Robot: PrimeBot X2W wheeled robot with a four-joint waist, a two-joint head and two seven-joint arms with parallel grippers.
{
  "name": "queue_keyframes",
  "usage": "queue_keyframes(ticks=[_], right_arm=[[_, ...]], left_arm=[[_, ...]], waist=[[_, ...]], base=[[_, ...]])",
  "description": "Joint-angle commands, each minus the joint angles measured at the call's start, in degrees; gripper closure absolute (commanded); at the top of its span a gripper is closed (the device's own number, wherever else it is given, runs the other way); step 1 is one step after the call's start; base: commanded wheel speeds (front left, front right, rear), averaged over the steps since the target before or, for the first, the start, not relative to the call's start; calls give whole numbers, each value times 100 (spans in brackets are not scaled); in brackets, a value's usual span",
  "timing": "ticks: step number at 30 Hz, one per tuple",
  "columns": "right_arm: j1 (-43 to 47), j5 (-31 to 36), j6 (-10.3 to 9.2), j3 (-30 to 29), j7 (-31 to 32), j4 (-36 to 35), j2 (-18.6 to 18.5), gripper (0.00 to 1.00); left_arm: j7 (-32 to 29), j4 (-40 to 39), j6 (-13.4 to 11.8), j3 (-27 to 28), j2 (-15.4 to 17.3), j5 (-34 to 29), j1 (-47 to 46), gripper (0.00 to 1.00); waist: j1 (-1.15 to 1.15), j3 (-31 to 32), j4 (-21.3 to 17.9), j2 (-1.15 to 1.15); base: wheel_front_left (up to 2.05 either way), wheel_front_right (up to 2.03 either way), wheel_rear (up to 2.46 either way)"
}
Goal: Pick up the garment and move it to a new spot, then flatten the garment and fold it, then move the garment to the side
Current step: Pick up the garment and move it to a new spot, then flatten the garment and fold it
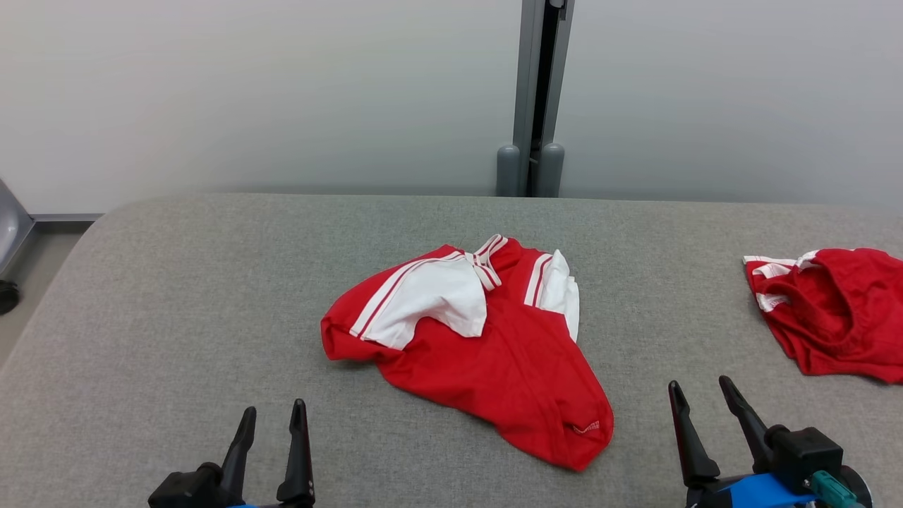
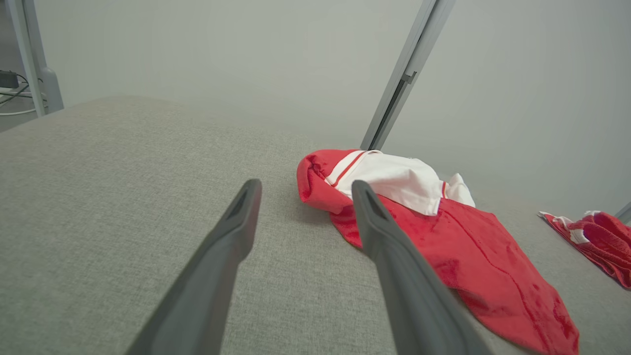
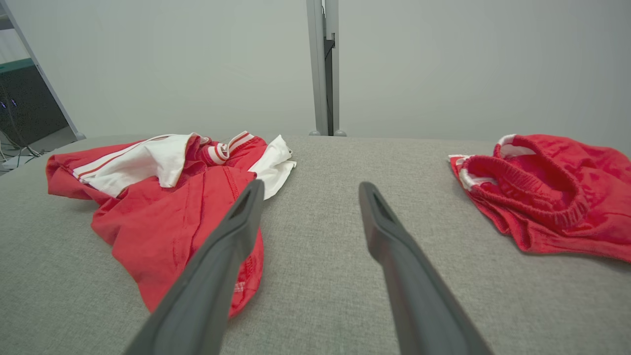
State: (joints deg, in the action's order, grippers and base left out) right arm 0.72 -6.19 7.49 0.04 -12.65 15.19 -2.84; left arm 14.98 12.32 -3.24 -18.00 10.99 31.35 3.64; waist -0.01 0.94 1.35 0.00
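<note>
Red-and-white garment crumpled mid-table, both claws open and empty.
Garment lies bunched on the grey fabric-topped table. White panels with red stripes are folded over its far part, the red body trails toward the near edge, and there is a small white mark near the hem. Left claw hovers near left, fingers spread, apart from the cloth; in its wrist view the garment lies just past the right finger. Right claw hovers near right, fingers spread, between the garment and a second red garment heaped at the table's right edge, touching neither. Grey post stands against the pale wall behind.
</note>
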Motion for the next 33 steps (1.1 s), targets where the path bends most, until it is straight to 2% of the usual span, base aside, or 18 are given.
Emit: queue_keyframes(ticks=[1, 33], right_arm=[[79, -40, 1, 8, -48, 7, -10, 0], [-196, 16, 0, 33, -142, 103, -10, 0]], left_arm=[[11, -47, -45, 11, 36, 43, 81, 0], [-157, -420, -205, -3, 171, 136, 61, 0]], waist=[[1, -5, -7, 0], [1, -189, -58, 0]], base=[[0, 0, 0], [0, 0, 0]])
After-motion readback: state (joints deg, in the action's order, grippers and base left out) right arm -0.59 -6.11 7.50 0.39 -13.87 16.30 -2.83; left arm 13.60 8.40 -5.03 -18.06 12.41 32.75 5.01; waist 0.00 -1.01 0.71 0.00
